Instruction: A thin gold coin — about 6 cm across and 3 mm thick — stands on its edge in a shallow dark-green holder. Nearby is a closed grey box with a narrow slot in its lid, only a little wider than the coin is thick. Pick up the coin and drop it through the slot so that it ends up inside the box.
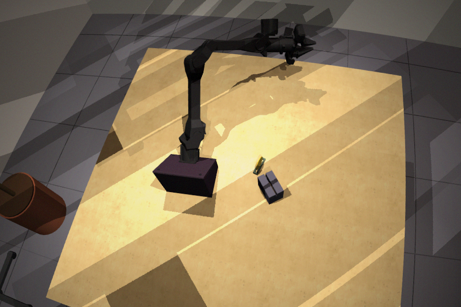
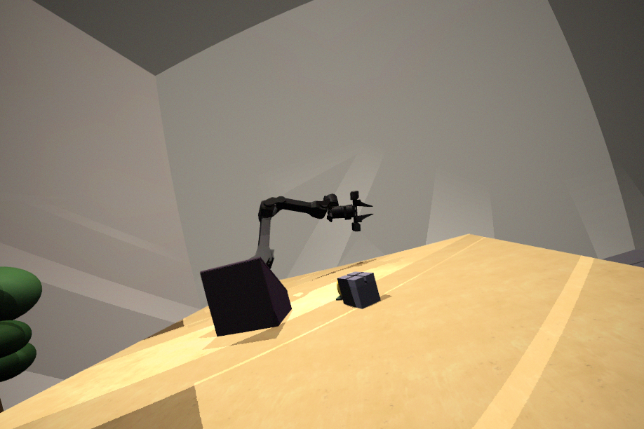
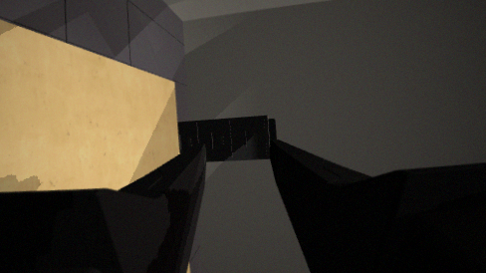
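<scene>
The gold coin (image 1: 259,161) (image 2: 339,289) stands on edge in the dark-green holder (image 1: 255,172) (image 2: 338,298), beside the arm's base. The closed grey box (image 1: 275,197) (image 2: 366,296) stands close to the holder, on its near side in the top view. The narrow slot runs lengthwise across its lid and shows as a dark line there. In the exterior view the box partly hides the coin and holder. My gripper (image 1: 314,45) (image 2: 372,209) (image 3: 238,149) is raised high, far from both, and points outward roughly level. Its fingers stand partly apart with nothing between them. The wrist view shows neither coin nor box.
The arm rises from a dark purple block (image 1: 191,186) (image 2: 242,303) on the tan table top (image 1: 347,217) (image 2: 459,343). A potted plant (image 1: 49,213) (image 2: 9,285) stands at the left, off the table. A dark panel (image 3: 229,135) shows beyond the fingertips in the wrist view.
</scene>
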Motion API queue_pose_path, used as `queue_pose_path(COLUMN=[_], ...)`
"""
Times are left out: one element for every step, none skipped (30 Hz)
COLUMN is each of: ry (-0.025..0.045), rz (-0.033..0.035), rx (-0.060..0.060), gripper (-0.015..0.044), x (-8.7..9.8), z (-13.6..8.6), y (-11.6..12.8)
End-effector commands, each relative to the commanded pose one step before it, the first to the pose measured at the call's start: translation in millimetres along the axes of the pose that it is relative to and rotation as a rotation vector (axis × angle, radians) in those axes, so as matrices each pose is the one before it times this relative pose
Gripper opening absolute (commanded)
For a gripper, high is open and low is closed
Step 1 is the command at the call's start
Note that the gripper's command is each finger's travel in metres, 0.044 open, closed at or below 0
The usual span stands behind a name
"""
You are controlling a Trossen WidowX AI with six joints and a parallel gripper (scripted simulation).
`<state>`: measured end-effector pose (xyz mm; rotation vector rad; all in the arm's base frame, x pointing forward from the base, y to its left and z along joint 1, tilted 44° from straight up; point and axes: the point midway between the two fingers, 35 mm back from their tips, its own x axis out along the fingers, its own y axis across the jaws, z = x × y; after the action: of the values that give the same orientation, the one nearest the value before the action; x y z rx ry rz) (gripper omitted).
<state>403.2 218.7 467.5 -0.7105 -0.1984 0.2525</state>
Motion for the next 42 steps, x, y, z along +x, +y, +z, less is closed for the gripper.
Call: queue_pose_path(ry=[0.15709, 0.04478, 0.04624, 0.04749, 0.04853, 0.04936, 0.05, 0.05044, 0.05069, 0.05358, 0.05455, 0.05418, 0.05364, 0.05295, 0.05214, 0.05122, 0.05023, 0.0492, 0.04815, 0.05417, 0.05731, 0.05584, 0.05452, 0.05339, 0.05247, 0.05177, 0.05129, 0.05103, 0.05096, 0.04994, 0.04202, 0.02526, 0.00843, 0.0, 0.0, 0.0, 0.0, 0.0, 0.0, 0.00002, 0.00001, 0.0], rz=[0.10618, 0.02454, 0.02246, 0.02031, 0.01813, 0.01592, 0.01371, 0.01151, 0.00936, 0.00748, 0.00529, 0.00304, 0.00091, -0.00106, -0.00287, -0.00451, -0.00598, -0.00729, -0.00842, -0.01091, -0.01306, -0.01407, -0.01487, -0.01552, -0.01606, -0.01655, -0.01705, -0.01762, -0.01832, -0.01872, -0.01659, -0.01039, -0.00354, 0.0, 0.0, 0.0, 0.0, 0.0, 0.0, -0.00004, -0.00003, 0.0], rx=[0.1607, 0.0467, 0.0492, 0.0516, 0.0541, 0.0566, 0.059, 0.0614, 0.0638, 0.072, 0.0763, 0.0791, 0.0817, 0.0844, 0.0869, 0.0893, 0.0917, 0.0939, 0.096, 0.1131, 0.1256, 0.1283, 0.1307, 0.133, 0.135, 0.1367, 0.1383, 0.1396, 0.1406, 0.1381, 0.1165, 0.0701, 0.0234, 0.0, 0.0, 0.0, 0.0, 0.0, 0.0, 0.0, 0.0, 0.0], gripper=[0.0161, 0.0161, 0.0161, 0.0161, 0.0161, 0.0161, 0.0161, 0.0161, 0.0161, 0.0161, 0.0161, 0.0161, 0.0161, 0.0161, 0.0161, 0.0161, 0.0161, 0.0161, 0.0161, 0.0161, 0.0161, 0.0161, 0.0161, 0.0161, 0.0161, 0.0161, 0.0161, 0.0161, 0.0161, 0.0161, 0.0161, 0.0161, 0.0161, 0.0161, 0.0161, 0.0161, 0.0161, 0.0161, 0.0161, 0.0161, 0.0161, 0.0161], x=[13.04, 4.26, 4.23, 4.19, 4.13, 4.07, 4.0, 3.93, 3.84, 4.4, 4.32, 4.15, 3.96, 3.77, 3.56, 3.35, 3.12, 2.89, 2.65, 2.71, 2.55, 2.15, 1.74, 1.33, 0.91, 0.49, 0.06, -0.36, -0.79, -1.41, -1.38, -0.91, -0.32, 0.0, 0.0, 0.0, 0.0, 0.0, 0.0, -0.01, -0.01, 0.0], z=[-66.95, -17.55, -17.6, -17.57, -17.46, -17.27, -17.0, -16.66, -16.24, -15.91, -15.55, -14.76, -13.9, -12.99, -12.03, -11.03, -10.01, -8.98, -7.94, -7.99, -7.24, -5.73, -4.29, -2.95, -1.72, -0.63, 0.33, 1.13, 1.79, 0.94, 1.25, 0.99, 0.38, 0.0, 0.0, 0.0, 0.0, 0.0, 0.0, -0.37, -0.22, 0.0], y=[17.87, 1.74, 0.7, -0.34, -1.36, -2.37, -3.35, -4.3, -5.22, -7.09, -8.17, -9.05, -9.85, -10.55, -11.16, -11.66, -12.07, -12.38, -12.58, -14.56, -15.78, -15.61, -15.28, -14.8, -14.19, -13.47, -12.67, -11.79, -10.87, -11.22, -8.81, -5.0, -1.62, 0.0, 0.0, 0.0, 0.0, 0.0, 0.0, -0.79, -0.48, 0.0])
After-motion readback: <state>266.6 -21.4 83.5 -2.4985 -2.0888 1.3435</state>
